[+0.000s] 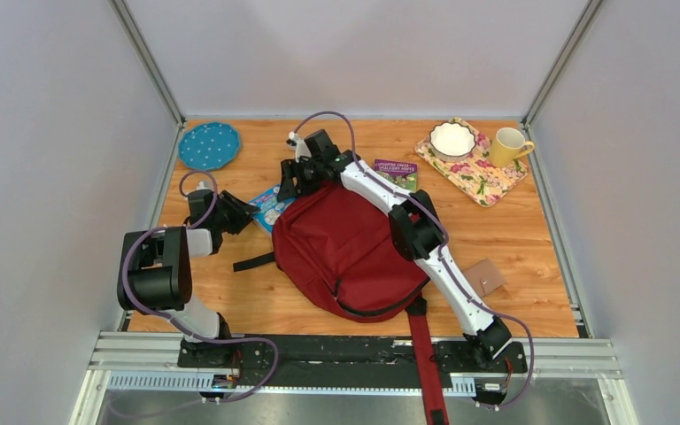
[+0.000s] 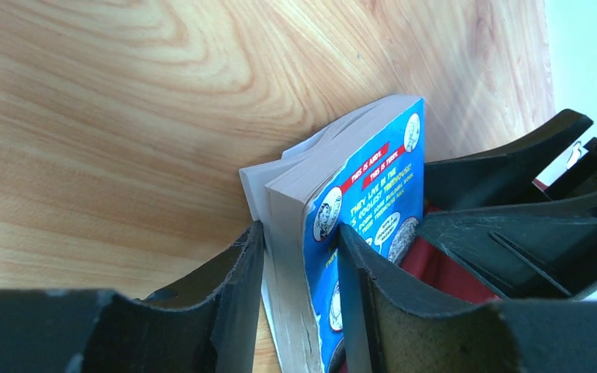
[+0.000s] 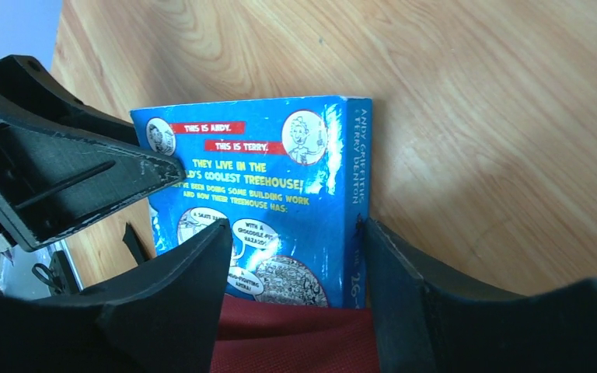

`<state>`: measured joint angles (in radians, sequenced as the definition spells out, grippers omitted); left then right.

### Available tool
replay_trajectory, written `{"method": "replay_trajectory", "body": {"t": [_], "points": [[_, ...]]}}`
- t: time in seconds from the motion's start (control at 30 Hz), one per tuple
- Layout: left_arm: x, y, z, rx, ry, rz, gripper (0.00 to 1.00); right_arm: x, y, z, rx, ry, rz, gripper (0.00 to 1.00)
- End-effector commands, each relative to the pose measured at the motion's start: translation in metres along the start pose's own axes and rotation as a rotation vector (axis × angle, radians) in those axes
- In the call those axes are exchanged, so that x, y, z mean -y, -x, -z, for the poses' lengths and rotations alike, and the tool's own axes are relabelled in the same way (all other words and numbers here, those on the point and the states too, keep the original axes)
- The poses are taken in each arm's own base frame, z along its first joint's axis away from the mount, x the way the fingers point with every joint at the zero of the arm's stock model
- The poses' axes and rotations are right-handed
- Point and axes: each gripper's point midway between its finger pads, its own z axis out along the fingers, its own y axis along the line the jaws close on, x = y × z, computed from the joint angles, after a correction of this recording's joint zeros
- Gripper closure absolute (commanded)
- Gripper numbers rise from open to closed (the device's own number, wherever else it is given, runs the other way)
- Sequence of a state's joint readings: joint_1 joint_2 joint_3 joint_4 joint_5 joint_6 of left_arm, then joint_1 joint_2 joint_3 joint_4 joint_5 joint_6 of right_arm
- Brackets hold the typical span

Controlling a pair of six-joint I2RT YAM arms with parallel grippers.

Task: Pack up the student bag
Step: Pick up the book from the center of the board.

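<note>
I see the dark red fabric backpack lying flat, mid-way across the wooden table. My right gripper reaches over its far-left edge, jaws apart. My left gripper clamps a blue paperback book there.

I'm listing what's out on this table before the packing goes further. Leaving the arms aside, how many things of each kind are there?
Books: 2 (blue book, purple book)
Dishes: 3 (blue plate, white bowl, yellow mug)
Bags: 1 (red backpack)
Mats: 1 (floral mat)
Wallets: 1 (brown wallet)
Total: 8
</note>
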<state>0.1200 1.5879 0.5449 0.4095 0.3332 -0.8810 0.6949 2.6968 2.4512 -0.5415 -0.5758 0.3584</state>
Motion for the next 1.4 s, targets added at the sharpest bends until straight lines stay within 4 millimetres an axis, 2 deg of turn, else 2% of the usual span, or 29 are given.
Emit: {"method": "replay_trajectory", "body": {"t": [0.0,0.03,0.1,0.13,0.2,0.23,0.3,0.33,0.37,0.43,0.47,0.53,0.67,0.73,0.83,0.87,0.93,0.97,1.0,1.03,1.07,1.1,1.13,1.17,1.2,1.23,1.27,1.33,1.37], "points": [[0.062,0.016,0.003,0.021,-0.241,-0.031,0.62,-0.063,-0.024,0.005,-0.11,0.162,-0.038,0.39],[0.063,0.016,0.003,0.014,-0.248,-0.026,0.81,-0.063,-0.023,0.005,-0.109,0.162,-0.039,0.43],[0.066,0.016,0.003,0.013,-0.262,-0.02,0.97,-0.063,-0.02,0.006,-0.097,0.158,-0.035,0.43],[0.066,0.016,0.003,0.014,-0.262,-0.014,1.0,-0.064,-0.019,0.006,-0.094,0.156,-0.035,0.41],[0.07,0.019,0.006,0.027,-0.267,-0.027,1.0,-0.066,-0.011,0.009,-0.068,0.143,-0.023,0.36],[0.073,0.025,0.01,0.054,-0.268,-0.056,1.0,-0.065,-0.006,0.011,-0.055,0.135,-0.027,0.26],[0.073,0.032,0.016,0.076,-0.244,-0.086,1.0,-0.063,0.015,0.022,0.008,0.107,-0.028,0.17],[0.078,0.042,0.023,0.124,-0.24,-0.141,1.0,-0.061,0.026,0.028,0.04,0.093,-0.03,0.05],[0.073,0.043,0.027,0.124,-0.206,-0.157,1.0,-0.054,0.043,0.038,0.09,0.08,-0.043,0.04],[0.075,0.061,0.041,0.186,-0.17,-0.225,1.0,-0.05,0.079,0.066,0.2,0.051,-0.031,0.04],[0.078,0.067,0.046,0.208,-0.168,-0.246,1.0,-0.059,0.097,0.085,0.251,0.056,-0.013,0.04],[0.081,0.081,0.061,0.257,-0.166,-0.281,1.0,-0.057,0.121,0.111,0.327,0.048,-0.001,0.03],[0.096,0.091,0.079,0.279,-0.215,-0.306,1.0,-0.088,0.148,0.166,0.413,0.079,0.047,0.03],[0.106,0.09,0.089,0.285,-0.247,-0.318,1.0,-0.099,0.145,0.179,0.409,0.096,0.067,0.03],[0.115,0.089,0.106,0.303,-0.269,-0.35,1.0,-0.108,0.129,0.198,0.396,0.087,0.064,0.03],[0.121,0.091,0.112,0.31,-0.281,-0.362,1.0,-0.125,0.129,0.218,0.416,0.096,0.088,0.03],[0.132,0.088,0.127,0.314,-0.31,-0.396,1.0,-0.107,0.104,0.22,0.382,0.018,0.041,0.03],[0.138,0.088,0.134,0.322,-0.321,-0.408,1.0,-0.122,0.103,0.244,0.415,0.004,0.058,0.02],[0.141,0.088,0.14,0.331,-0.324,-0.432,1.0,-0.096,0.078,0.237,0.377,-0.073,0.006,0.02],[0.142,0.085,0.148,0.328,-0.321,-0.44,1.0,-0.091,0.065,0.243,0.368,-0.111,-0.029,0.02],[0.145,0.086,0.154,0.333,-0.32,-0.453,1.0,-0.097,0.056,0.264,0.39,-0.138,-0.03,0.02],[0.144,0.085,0.158,0.335,-0.308,-0.465,1.0,-0.074,0.023,0.257,0.336,-0.2,-0.077,0.02],[0.144,0.082,0.166,0.34,-0.307,-0.471,1.0,-0.067,0.002,0.259,0.309,-0.227,-0.098,0.02],[0.143,0.078,0.168,0.337,-0.312,-0.475,1.0,-0.077,-0.008,0.277,0.331,-0.224,-0.094,0.02],[0.141,0.074,0.17,0.328,-0.307,-0.471,1.0,-0.074,-0.024,0.279,0.316,-0.235,-0.108,0.02],[0.142,0.072,0.176,0.335,-0.312,-0.476,1.0,-0.055,-0.066,0.271,0.241,-0.27,-0.154,0.02],[0.141,0.069,0.177,0.33,-0.316,-0.477,1.0,-0.063,-0.074,0.283,0.268,-0.26,-0.151,0.02],[0.147,0.064,0.184,0.325,-0.347,-0.485,1.0,-0.05,-0.116,0.273,0.214,-0.261,-0.201,0.02],[0.152,0.063,0.189,0.323,-0.366,-0.491,1.0,-0.053,-0.127,0.272,0.203,-0.244,-0.214,0.02]]}}
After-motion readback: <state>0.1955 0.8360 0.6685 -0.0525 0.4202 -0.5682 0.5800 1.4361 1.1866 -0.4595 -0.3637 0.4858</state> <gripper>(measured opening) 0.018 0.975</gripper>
